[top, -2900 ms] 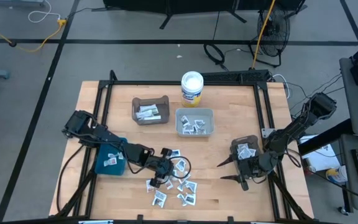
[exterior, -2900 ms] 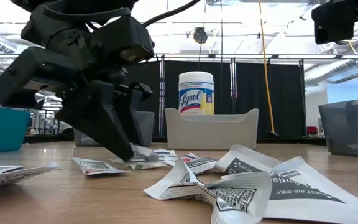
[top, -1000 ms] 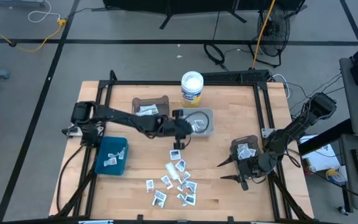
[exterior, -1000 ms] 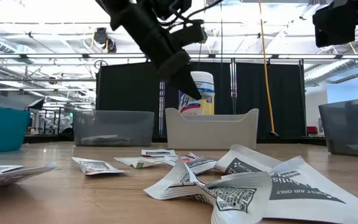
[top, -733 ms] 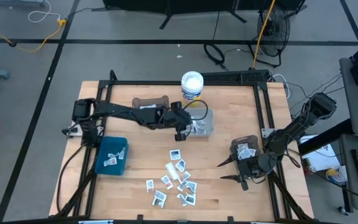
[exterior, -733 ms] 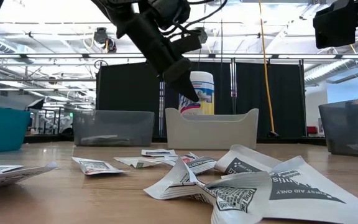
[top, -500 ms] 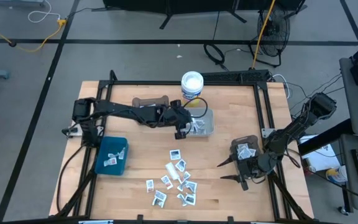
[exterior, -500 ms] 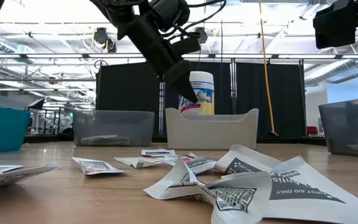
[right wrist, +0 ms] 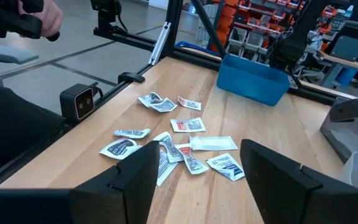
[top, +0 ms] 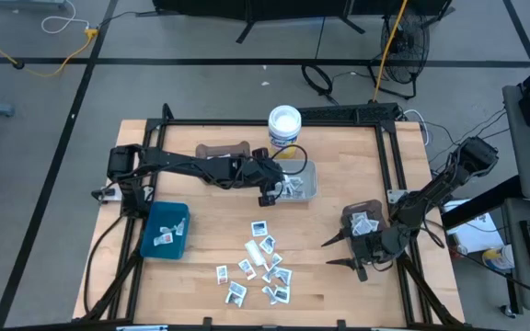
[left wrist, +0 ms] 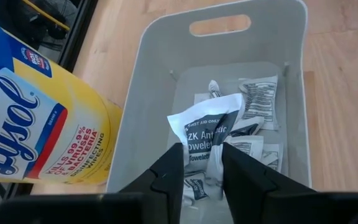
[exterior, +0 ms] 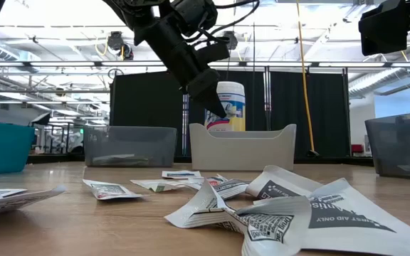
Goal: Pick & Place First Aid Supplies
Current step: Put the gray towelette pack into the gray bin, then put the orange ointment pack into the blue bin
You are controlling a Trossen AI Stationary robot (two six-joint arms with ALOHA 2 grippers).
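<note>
My left gripper (top: 274,190) hangs over the near-left part of the light grey bin (top: 307,173), shut on a white packet (left wrist: 205,127) with dark print. Other packets (left wrist: 257,106) lie flat on that bin's floor. In the low view the shut fingers (exterior: 218,108) point down above the bin's rim (exterior: 242,132). A loose pile of packets (top: 260,267) lies flat on the table's near middle. My right gripper (top: 331,254) waits open at the table's right, next to the dark grey bin (top: 364,221); its fingers spread wide (right wrist: 196,171). My left gripper pinches the white packet between its two fingers, at the packet's near edge (left wrist: 202,163). The fingers slant down from the table's left and near side. The packet sticks out past the fingertips, crumpled, lifted clear above the bin's floor.
A white round tub (top: 284,127) with a blue-yellow label stands at the far edge, just beyond the light grey bin. A brown-grey bin (top: 219,152) lies partly under the left arm. A teal bin (top: 164,230) with packets sits near left. Bare wood lies between the pile and the bins.
My left gripper, shut on the packet throughout, has moved up and well toward the far edge, from the pile on the table's near middle to over the light grey bin. It has kept still for the last half second.
</note>
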